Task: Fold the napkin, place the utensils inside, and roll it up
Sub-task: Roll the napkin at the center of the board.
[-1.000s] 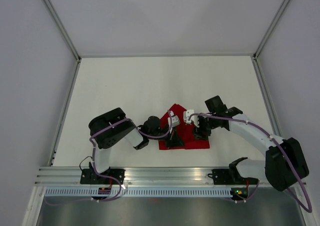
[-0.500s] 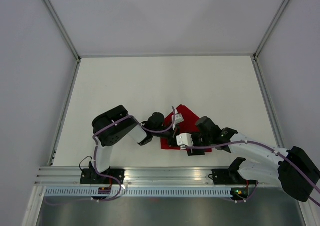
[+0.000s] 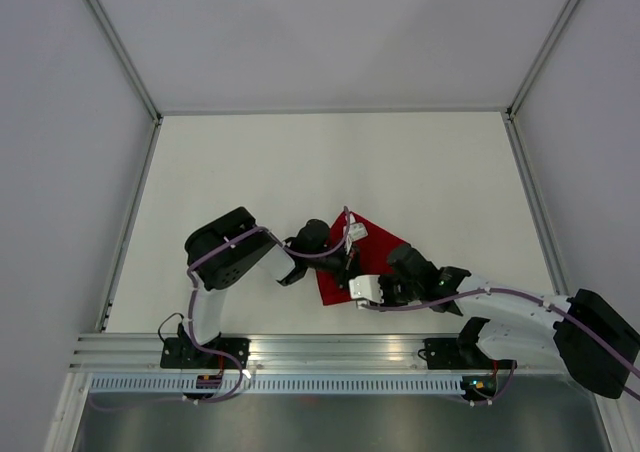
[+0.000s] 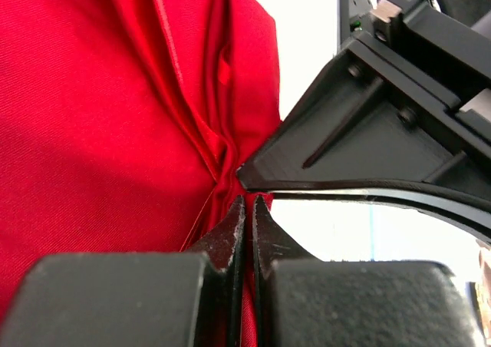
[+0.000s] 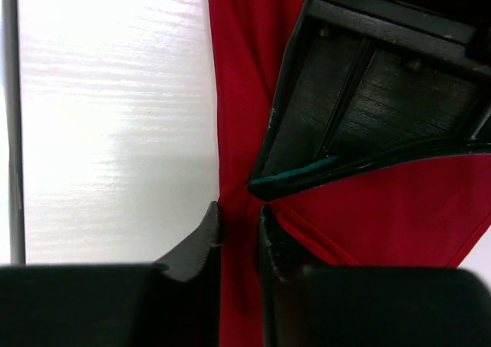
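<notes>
The red napkin (image 3: 378, 248) lies bunched on the white table in front of the arms, seen up close as creased red cloth (image 4: 92, 132) in the left wrist view. My left gripper (image 3: 345, 269) is shut on a gathered fold (image 4: 247, 203) at its near left edge. Right beside it, my right gripper (image 3: 354, 283) has its jaws drawn in on the same edge, with red cloth (image 5: 239, 213) pinched between them. Each wrist view shows the other gripper's black finger close by. The utensils are out of view.
The white table (image 3: 300, 162) stretches beyond the napkin, bounded by grey walls and metal corner posts. An aluminium rail (image 3: 330, 352) runs along the near edge, where both arm bases are bolted.
The right arm came down a short way to the napkin's near left edge and closed on the cloth. The napkin has shifted and changed shape. The left gripper stayed shut.
</notes>
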Motion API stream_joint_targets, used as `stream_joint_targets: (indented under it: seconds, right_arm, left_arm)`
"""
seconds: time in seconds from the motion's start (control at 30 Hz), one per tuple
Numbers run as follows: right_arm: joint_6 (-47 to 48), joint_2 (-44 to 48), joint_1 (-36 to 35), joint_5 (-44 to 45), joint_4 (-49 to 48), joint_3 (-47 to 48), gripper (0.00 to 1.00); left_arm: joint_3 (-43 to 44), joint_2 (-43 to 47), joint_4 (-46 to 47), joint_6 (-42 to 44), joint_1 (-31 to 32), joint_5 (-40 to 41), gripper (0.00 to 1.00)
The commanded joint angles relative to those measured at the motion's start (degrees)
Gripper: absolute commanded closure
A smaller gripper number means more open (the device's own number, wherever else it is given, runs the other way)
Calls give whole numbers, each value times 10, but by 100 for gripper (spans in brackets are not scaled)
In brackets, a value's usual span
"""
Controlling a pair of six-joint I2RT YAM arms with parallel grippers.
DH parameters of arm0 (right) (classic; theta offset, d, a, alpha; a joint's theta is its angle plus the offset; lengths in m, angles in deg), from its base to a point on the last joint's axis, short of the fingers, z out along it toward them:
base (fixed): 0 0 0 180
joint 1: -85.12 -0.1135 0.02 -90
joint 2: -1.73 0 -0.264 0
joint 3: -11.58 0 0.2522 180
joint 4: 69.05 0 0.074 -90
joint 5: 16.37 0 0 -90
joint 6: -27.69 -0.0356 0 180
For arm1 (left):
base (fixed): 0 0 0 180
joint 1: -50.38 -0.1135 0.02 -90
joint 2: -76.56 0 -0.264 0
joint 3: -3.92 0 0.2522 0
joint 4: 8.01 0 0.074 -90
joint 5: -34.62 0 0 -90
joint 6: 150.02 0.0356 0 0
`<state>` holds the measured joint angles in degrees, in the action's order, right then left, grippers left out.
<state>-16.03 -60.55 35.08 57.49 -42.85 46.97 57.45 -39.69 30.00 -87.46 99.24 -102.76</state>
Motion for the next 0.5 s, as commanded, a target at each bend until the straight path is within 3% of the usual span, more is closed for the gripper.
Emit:
stream_joint_targets:
  seconds: [0.0,0.13,0.33,0.47]
  right_arm:
    - [0,-26,-3,55,-10,-26,84]
    - [-3,-41,-3,48,-12,-27,92]
    - [2,-93,6,-15,43,19,97]
    - [25,-151,49,-71,99,76,97]
  left_arm:
    - [-14,-18,-124,-12,-8,46,98]
    - [-22,29,-104,-31,-10,60,91]
    - [-48,148,-131,9,-10,163,86]
    - [-65,210,-159,35,-10,254,86]
